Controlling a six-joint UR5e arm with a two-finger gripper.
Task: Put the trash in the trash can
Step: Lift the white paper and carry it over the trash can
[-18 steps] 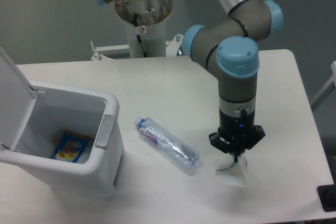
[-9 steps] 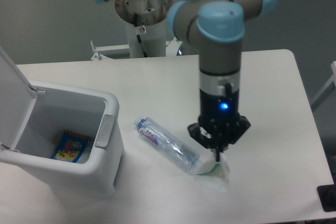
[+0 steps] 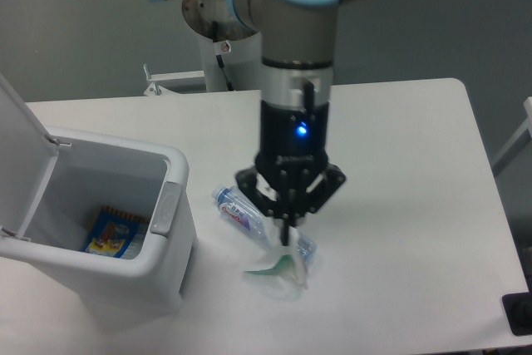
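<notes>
My gripper (image 3: 287,237) is shut on the white crumpled wrapper (image 3: 277,273), which hangs below the fingers, over the table in front of the bottle. The clear crushed plastic bottle (image 3: 249,219) with a blue-red label lies on the table, partly hidden behind the gripper and wrapper. The white trash can (image 3: 170,174) stands at the left with its lid (image 3: 18,143) swung up and open. A blue and yellow packet (image 3: 111,233) lies inside it.
The arm's base column (image 3: 226,18) rises at the back of the white table (image 3: 416,164). A dark object (image 3: 519,313) sits at the lower right edge of the view.
The gripper has carried the wrapper leftward, from the right part of the table to over the bottle's right end. The bottle and trash can have not moved.
</notes>
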